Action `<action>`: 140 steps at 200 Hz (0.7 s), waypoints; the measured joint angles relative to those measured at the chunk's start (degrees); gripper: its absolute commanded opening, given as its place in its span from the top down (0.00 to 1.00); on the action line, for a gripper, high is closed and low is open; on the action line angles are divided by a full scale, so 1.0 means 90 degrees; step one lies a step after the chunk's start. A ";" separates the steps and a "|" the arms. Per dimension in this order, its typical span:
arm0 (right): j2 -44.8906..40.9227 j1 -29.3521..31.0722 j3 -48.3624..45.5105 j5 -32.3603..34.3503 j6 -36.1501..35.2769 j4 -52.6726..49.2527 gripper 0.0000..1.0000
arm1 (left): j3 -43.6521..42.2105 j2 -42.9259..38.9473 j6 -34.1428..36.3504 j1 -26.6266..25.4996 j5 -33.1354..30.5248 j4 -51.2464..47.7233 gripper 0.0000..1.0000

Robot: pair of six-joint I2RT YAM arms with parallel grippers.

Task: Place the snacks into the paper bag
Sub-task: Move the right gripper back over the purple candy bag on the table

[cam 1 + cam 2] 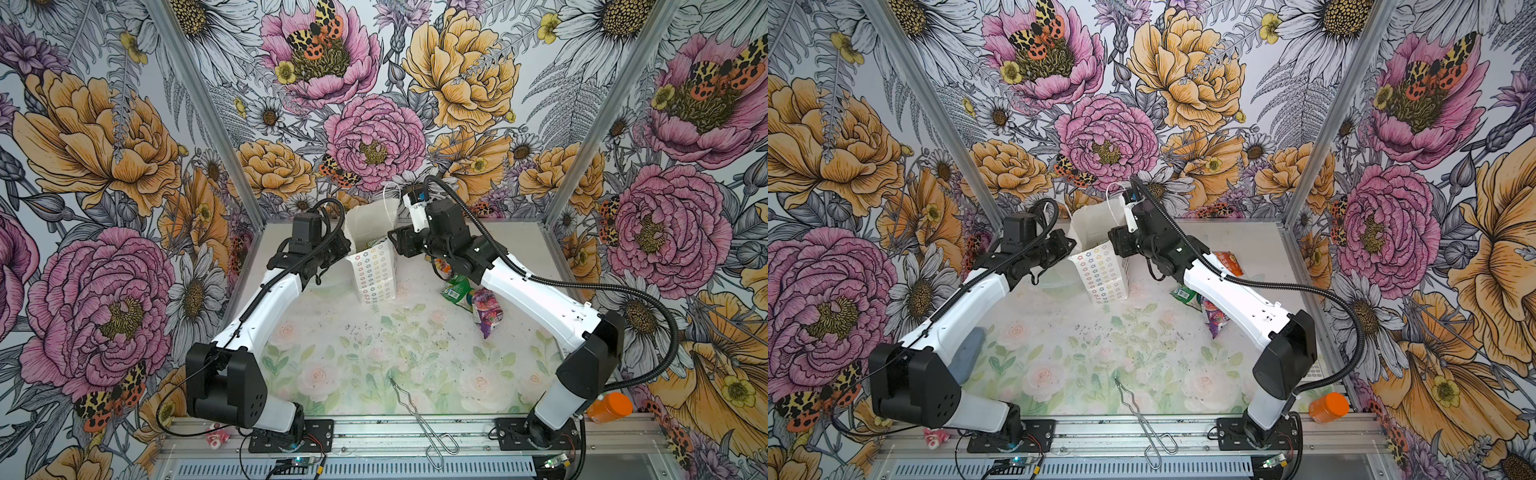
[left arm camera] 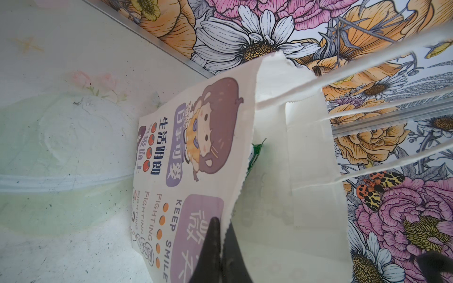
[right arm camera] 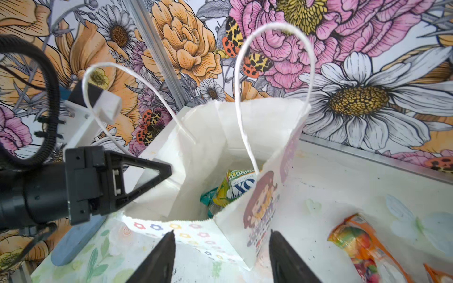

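Paper bag (image 1: 372, 272): stands upright at the far middle of the surface (image 1: 374, 357) with its mouth open. Its white cord handles (image 3: 275, 24) rise above the rim (the narrow side with flower outlines faces the camera in both top views).
Left end effector (image 2: 222, 223): clamped shut on the bag's rim, with one finger on the printed face with the cartoon girl and the other inside the mouth.
Right end effector (image 3: 221, 232): jaws spread apart with nothing between them, hanging just over the near edge of the bag's mouth, above the flowered side.
Snacks in the bag: a yellow-green packet (image 3: 236, 187) lettered "OX" (the bag wall hides the rest of the word) lies touching a teal packet (image 3: 208, 196) at the bottom.
Snacks outside the bag: a green packet (image 1: 456, 291) and a purple-pink packet (image 1: 487, 309) lie side by side on the surface to the right of the bag, partly under the right arm (image 1: 536, 299). An orange packet (image 3: 355, 239) lies farther back, near the bag.
Other things: metal tongs (image 1: 417, 417) lie at the front edge. An orange bottle (image 1: 611, 409) stands upright by the right arm's base, and a small pink-white toy (image 1: 218, 436) sits at front left.
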 measured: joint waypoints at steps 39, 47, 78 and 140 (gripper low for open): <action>-0.0520 -0.0066 -0.0913 0.0442 0.0189 -0.0005 0.21 | 0.0000 0.0000 0.0000 0.0000 0.0022 0.0000 1.00; -0.0639 -0.0085 -0.1098 0.0529 0.0228 -0.0010 0.17 | 0.0000 0.0000 0.0000 0.0000 0.0022 0.0000 1.00; -0.1190 -0.0325 -0.1761 0.0716 0.0583 -0.0005 0.09 | 0.0000 0.0000 0.0000 0.0000 0.0024 0.0000 1.00; -0.2079 -0.0935 -0.2922 0.0950 0.1292 -0.0015 0.00 | 0.0000 0.0000 0.0000 0.0000 0.0024 0.0002 1.00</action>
